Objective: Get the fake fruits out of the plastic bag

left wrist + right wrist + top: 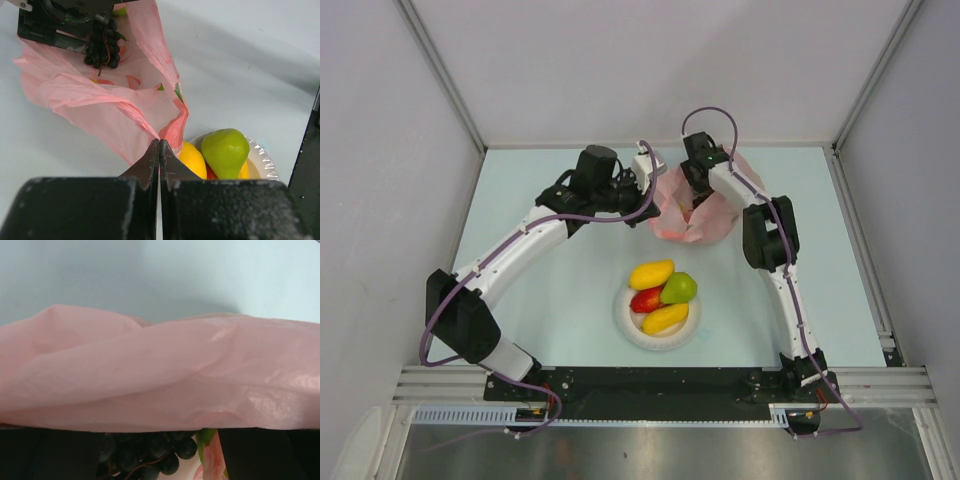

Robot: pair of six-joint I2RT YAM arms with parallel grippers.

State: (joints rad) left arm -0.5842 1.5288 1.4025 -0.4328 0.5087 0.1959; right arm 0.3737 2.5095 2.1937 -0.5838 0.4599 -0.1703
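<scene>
The dark purple plastic grape bunch (102, 47) is between the open jaws of the right gripper (100, 22), inside the thin pink plastic bag (100, 100), whose rim is pinched by the closed left gripper (159, 142).

A pale blue-green table (550, 290) lies under even, soft light. Plain grey panels close it in: a left wall (380, 150), a far wall (660, 60) and a right wall (920, 180). An aluminium rail (430, 382) runs along its near edge.
</scene>
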